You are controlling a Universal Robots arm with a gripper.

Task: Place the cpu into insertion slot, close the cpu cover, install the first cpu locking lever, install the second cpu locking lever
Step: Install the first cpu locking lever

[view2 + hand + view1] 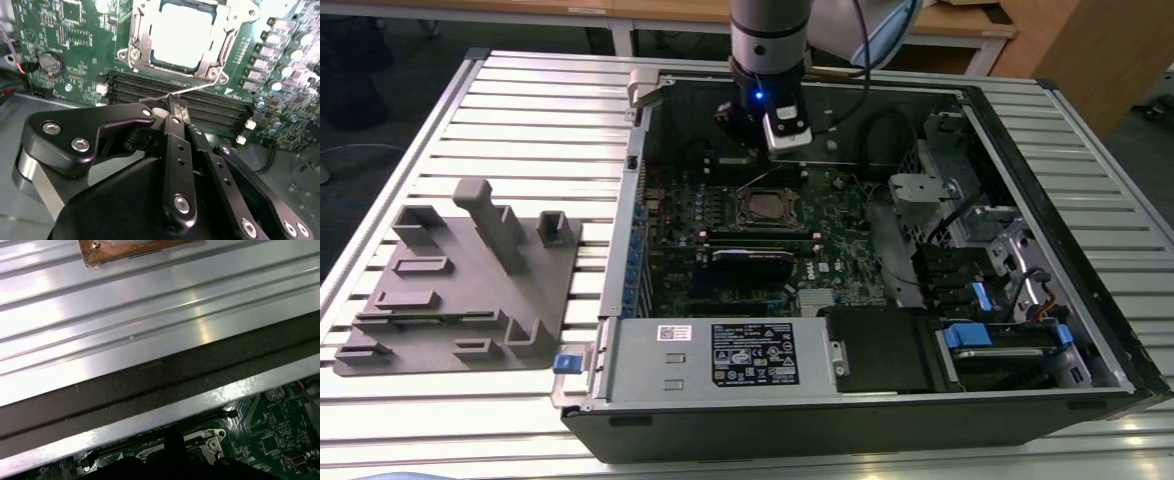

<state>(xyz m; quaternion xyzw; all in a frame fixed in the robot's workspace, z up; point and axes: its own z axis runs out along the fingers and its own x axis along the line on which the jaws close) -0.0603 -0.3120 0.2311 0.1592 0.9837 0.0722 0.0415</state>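
The second wrist view shows the gripper [172, 107] with its jaws clenched on the end of a thin wire locking lever [192, 90], which runs from the fingertips across the black memory slots [210, 102] toward a corner of the insertion slot [220, 55]. The cpu [180, 32] already lies in that slot, its pale metal top showing through the window of the cpu cover [137, 37], which is folded down flat over it. In the exterior view the gripper [774, 150] hangs just behind the socket [767, 208] on the green motherboard [680, 215], inside the open computer case [1067, 190] lying on the slatted surface [520, 110]. The lever looks stiff but springy, thin and smooth, so it may slip. Its free end gives the most leverage and keeps the jaws off the fragile board.
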